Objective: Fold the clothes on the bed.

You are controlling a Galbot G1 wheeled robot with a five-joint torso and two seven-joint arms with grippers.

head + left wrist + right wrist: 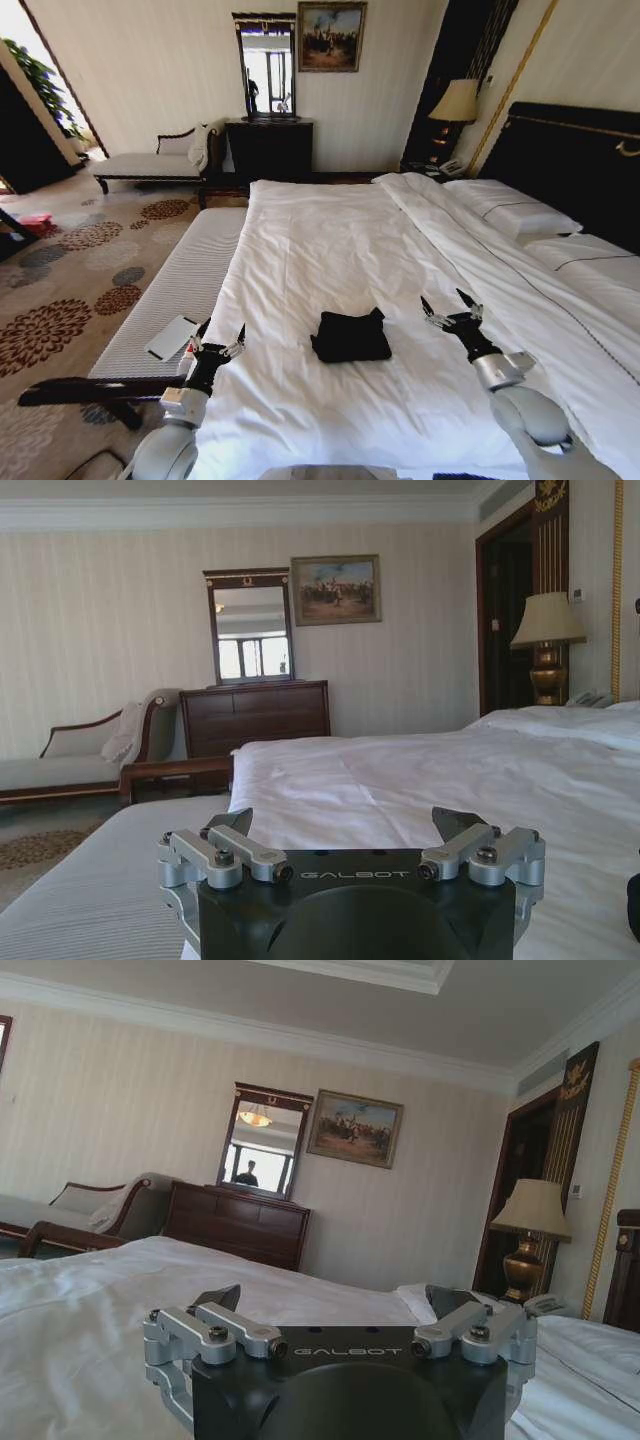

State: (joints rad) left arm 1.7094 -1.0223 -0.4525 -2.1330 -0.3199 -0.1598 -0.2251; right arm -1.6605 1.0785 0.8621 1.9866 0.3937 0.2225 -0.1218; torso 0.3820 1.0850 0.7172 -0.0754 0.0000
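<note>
The clothes (350,337) lie as a small black folded bundle on the white duvet of the bed (330,250), near its foot end. My left gripper (222,335) hovers open to the left of the bundle, over the bed's left edge, and holds nothing. To the right of the bundle my right gripper (450,305) also stands open and empty above the duvet. Both are apart from the fabric. In the left wrist view the left gripper (348,825) shows spread fingers, and a dark sliver of the clothes (633,905) sits at the frame edge. The right gripper (335,1300) is likewise spread.
A light padded bench (185,290) runs along the bed's left side, with a flat white object (172,337) on it. Pillows (510,205) and the dark headboard (570,160) are at the right. A chaise longue (150,165), dresser (268,150) and lamp (458,103) stand beyond.
</note>
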